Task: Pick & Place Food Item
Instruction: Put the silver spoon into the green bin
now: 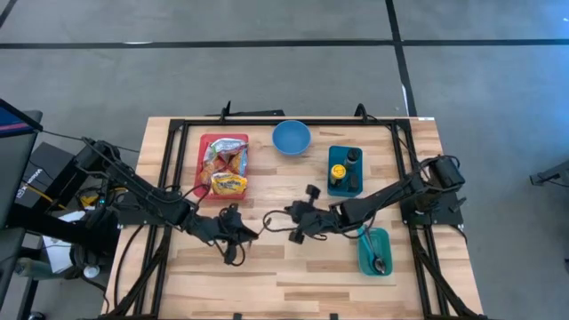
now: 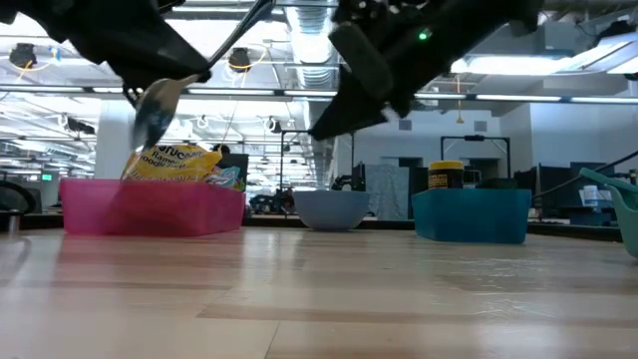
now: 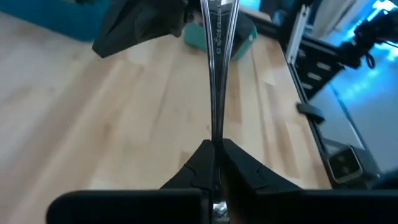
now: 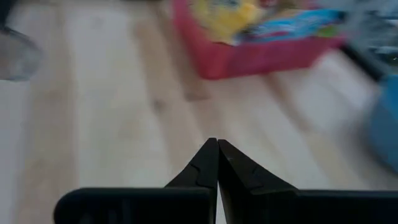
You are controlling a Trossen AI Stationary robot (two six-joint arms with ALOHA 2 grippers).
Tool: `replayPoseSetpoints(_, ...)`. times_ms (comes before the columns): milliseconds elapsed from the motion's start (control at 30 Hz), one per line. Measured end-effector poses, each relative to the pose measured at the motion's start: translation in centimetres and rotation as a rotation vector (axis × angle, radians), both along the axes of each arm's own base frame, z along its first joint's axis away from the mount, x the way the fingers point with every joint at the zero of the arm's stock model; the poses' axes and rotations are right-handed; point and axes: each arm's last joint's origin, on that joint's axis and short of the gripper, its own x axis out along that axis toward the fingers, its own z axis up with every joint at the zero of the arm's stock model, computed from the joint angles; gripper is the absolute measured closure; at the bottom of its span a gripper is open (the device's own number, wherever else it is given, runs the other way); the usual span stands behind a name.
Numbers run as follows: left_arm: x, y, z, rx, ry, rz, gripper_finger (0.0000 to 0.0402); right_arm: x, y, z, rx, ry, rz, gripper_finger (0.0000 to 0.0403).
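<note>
One wooden surface [image 1: 293, 267] carries everything. On it stand three bins: one red bin [image 1: 204, 169], one blue bin [image 1: 335, 160] and one teal bin [image 1: 366, 258]. There is one blue bowl [image 1: 291, 138]. The red bin holds at least two snack packets [image 1: 227, 164]. The blue bin holds two bottles [image 1: 346, 167]. Two spoons show: one spoon [image 3: 217, 56] in the left claw [image 1: 240, 229], one in the teal bin. Two arms reach in, one claw each; the right claw [image 1: 298, 222] is empty.

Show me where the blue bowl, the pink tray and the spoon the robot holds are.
blue bowl [image 1: 291, 138]: high view, middle of its inside.
pink tray [image 2: 150, 210]: low view, its front wall.
spoon [image 3: 217, 74]: left wrist view, its metal handle, clamped in the left gripper.
</note>
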Motion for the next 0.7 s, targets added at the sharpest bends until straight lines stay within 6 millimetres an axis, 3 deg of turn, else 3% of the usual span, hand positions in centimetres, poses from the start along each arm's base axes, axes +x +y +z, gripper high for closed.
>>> replayPoseSetpoints(367, 0.6, 1.1, 0.5, 0.061, -0.068, 0.127, 0.0396, -2.8, 0.6, 1.6, -0.094, 0.020, -0.201, 0.0403)
replayPoseSetpoints(700, 1.0, 1.8, 0.5, 0.080, -0.068, 0.152, 0.0393, -3.3, 2.3, 1.0, 0.063, 0.109, -0.028, 0.0403)
